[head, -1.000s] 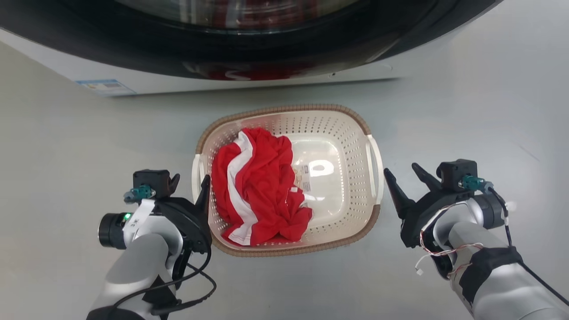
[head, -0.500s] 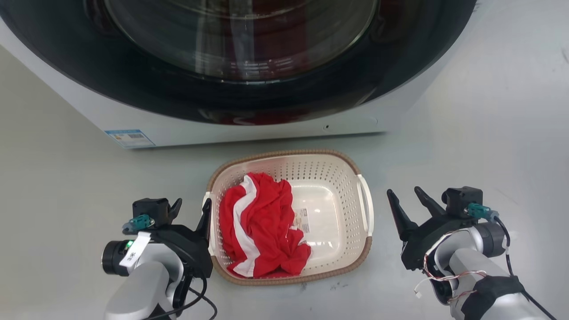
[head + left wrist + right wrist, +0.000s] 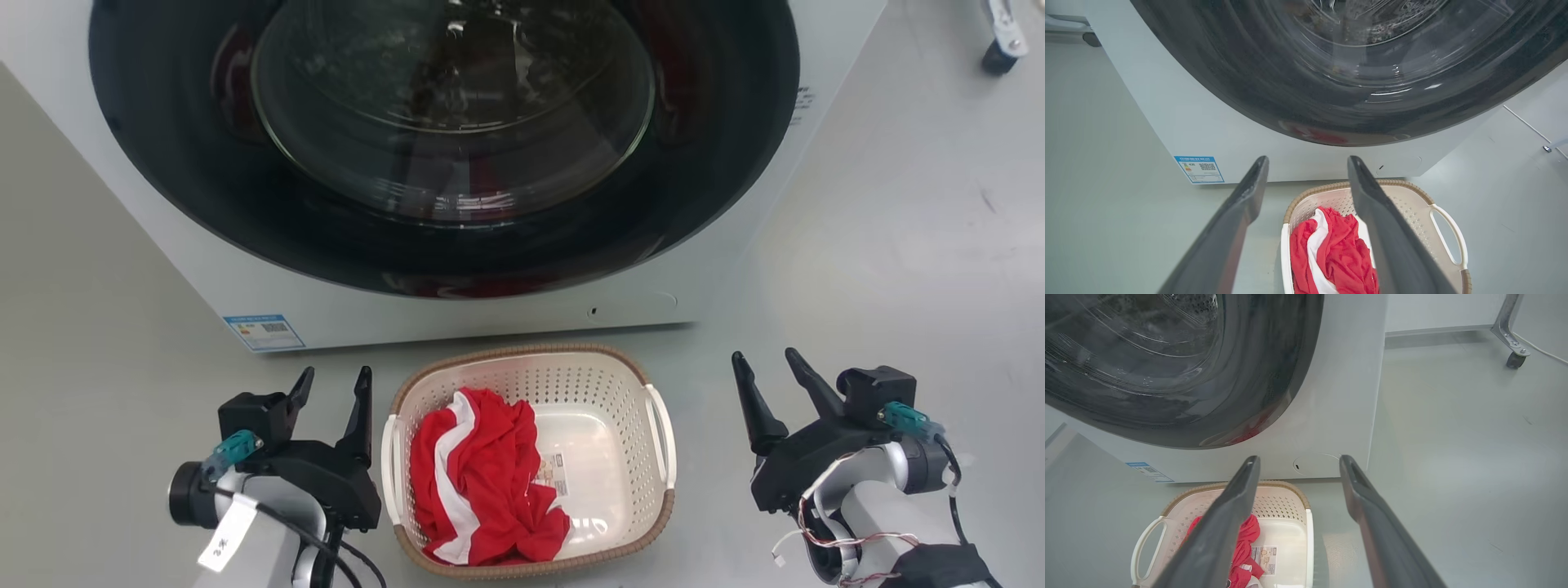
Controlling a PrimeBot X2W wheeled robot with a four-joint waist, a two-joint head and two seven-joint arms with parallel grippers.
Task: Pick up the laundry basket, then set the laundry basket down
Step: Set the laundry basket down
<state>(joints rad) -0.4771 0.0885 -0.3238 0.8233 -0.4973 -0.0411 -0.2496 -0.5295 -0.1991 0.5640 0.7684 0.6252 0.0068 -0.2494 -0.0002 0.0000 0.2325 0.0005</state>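
The laundry basket (image 3: 571, 382) stands on the grey floor in front of a washing machine, with a red and white garment (image 3: 482, 482) heaped in its left half and a label on its bare bottom. My left gripper (image 3: 335, 377) is open beside the basket's left handle (image 3: 388, 465), holding nothing. On the other side, my right gripper (image 3: 765, 359) is open and clear of the right handle (image 3: 663, 433). Below the open left gripper (image 3: 1308, 163), the left wrist view shows the basket (image 3: 1412, 212). Under the open right gripper (image 3: 1299, 461), the basket (image 3: 1280, 504) lies at lower left.
A white front-loading washing machine (image 3: 457, 310) with a dark round door stands just behind the basket, a blue sticker (image 3: 263, 331) at its lower left corner. A castor wheel (image 3: 998, 53) of a metal frame sits at far right. Grey floor spreads on both sides.
The head camera has tilted up, so the basket sits lower in view and more of the washing machine shows. Both grippers stay open beside the basket; the left one now stands slightly off the handle.
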